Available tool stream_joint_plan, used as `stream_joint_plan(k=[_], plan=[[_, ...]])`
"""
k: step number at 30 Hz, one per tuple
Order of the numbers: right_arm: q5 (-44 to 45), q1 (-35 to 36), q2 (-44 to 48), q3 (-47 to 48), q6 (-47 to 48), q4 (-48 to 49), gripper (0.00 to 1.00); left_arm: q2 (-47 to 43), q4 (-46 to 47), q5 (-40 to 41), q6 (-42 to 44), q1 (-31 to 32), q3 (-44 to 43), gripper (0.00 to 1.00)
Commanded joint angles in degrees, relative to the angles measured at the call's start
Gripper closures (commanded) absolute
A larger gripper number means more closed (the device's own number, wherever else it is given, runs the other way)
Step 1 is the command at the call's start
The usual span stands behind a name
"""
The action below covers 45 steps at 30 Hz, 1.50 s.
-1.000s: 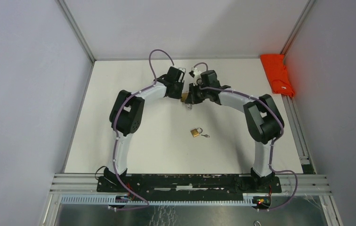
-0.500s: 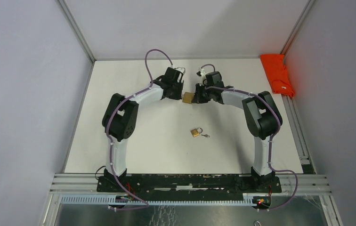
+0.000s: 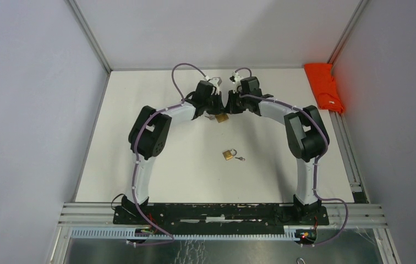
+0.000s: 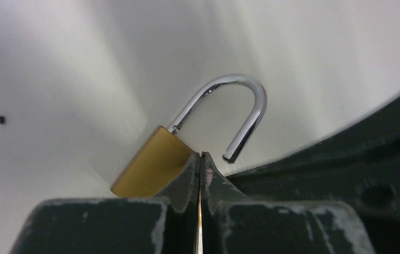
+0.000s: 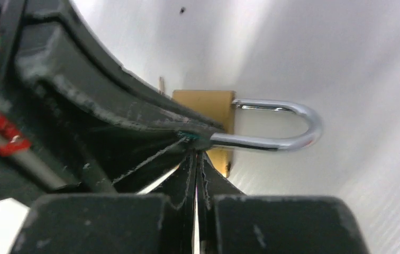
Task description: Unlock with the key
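Observation:
A brass padlock (image 3: 222,117) sits at the back middle of the table, just in front of both gripper tips. Its steel shackle (image 4: 251,90) stands open, with one leg out of the body (image 4: 147,166). My left gripper (image 4: 200,154) is shut, its tips over the body's corner near the shackle's free end. A thin gold line shows in the slit between its fingers. My right gripper (image 5: 195,153) is shut too, its tips against the padlock (image 5: 203,103) from the other side. In the top view the left gripper (image 3: 215,105) and right gripper (image 3: 229,105) almost meet. A small key (image 3: 241,159) lies mid-table.
A second brass padlock (image 3: 228,154) lies mid-table beside that key. A red cloth (image 3: 324,87) lies on the right rail at the back. White walls close the table on three sides. The right arm's dark body (image 4: 346,159) fills the left wrist view's lower right.
Both grippers have drawn closer together and the right one has shifted toward the back. The padlock, earlier between their tips, now shows just in front of them. Both stayed shut.

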<state>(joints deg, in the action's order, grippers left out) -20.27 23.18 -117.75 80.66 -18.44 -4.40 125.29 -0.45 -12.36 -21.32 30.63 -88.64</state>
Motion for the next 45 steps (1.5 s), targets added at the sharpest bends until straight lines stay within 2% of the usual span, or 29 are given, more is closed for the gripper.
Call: stream_joint_plan(k=[1,6,12,17,21,25,28,30,32,33,38,40,41,43,45], plan=[[1.2,-1.2,-3.1,5.7,0.0,-0.2,1.00,0.6,3.1,-2.6,-4.2,1.3,2.4,0.98],[0.6,-1.9,-6.6,9.7,-2.3,0.7,1.00,0.5,2.4,-1.7,-3.7,1.7,4.0,0.98],[0.9,-2.0,-13.7,19.5,-4.3,-2.9,1.00,1.5,2.7,-2.1,-3.2,2.2,5.8,0.98],[4.8,-2.1,-21.7,31.9,-5.1,-12.6,1.00,1.4,2.0,-2.2,-2.5,2.2,6.2,0.98],[4.7,-2.3,-21.6,27.3,-5.4,-11.4,1.00,0.8,1.0,-0.9,-1.7,2.2,6.3,0.98],[0.2,-3.2,-17.2,19.9,-5.4,-1.6,1.00,-1.6,-1.2,2.6,-0.9,2.2,6.6,0.98],[0.0,-3.7,-12.0,17.1,-4.3,3.8,1.00,-5.7,-2.8,6.3,-0.3,2.2,7.6,0.98],[1.7,-3.9,-7.7,14.8,-3.0,8.3,0.92,-10.0,-2.3,8.5,0.0,2.2,9.4,0.97],[3.2,-4.0,-2.7,11.6,-1.7,12.7,0.75,-14.8,-0.9,10.9,0.4,2.2,11.8,0.92],[4.0,-4.0,0.2,9.7,-0.8,14.9,0.73,-17.5,-0.2,12.0,0.6,2.1,12.9,0.89],[10.5,-4.1,12.4,3.7,5.2,14.5,0.41,-30.0,0.1,17.4,1.8,2.2,16.6,0.80],[12.2,-4.0,16.6,2.5,7.6,10.8,0.32,-33.5,-0.5,17.2,2.3,2.3,17.2,0.80],[12.8,-4.0,18.9,1.6,8.7,9.0,0.25,-35.1,-0.6,16.1,2.5,2.2,17.7,0.80],[11.6,-4.0,23.6,-3.6,9.5,8.2,0.02,-37.7,0.1,13.9,2.6,2.4,19.1,0.81],[7.8,-4.1,27.8,-10.0,9.3,9.2,0.02,-39.9,1.8,9.2,2.3,2.5,21.1,0.81]])
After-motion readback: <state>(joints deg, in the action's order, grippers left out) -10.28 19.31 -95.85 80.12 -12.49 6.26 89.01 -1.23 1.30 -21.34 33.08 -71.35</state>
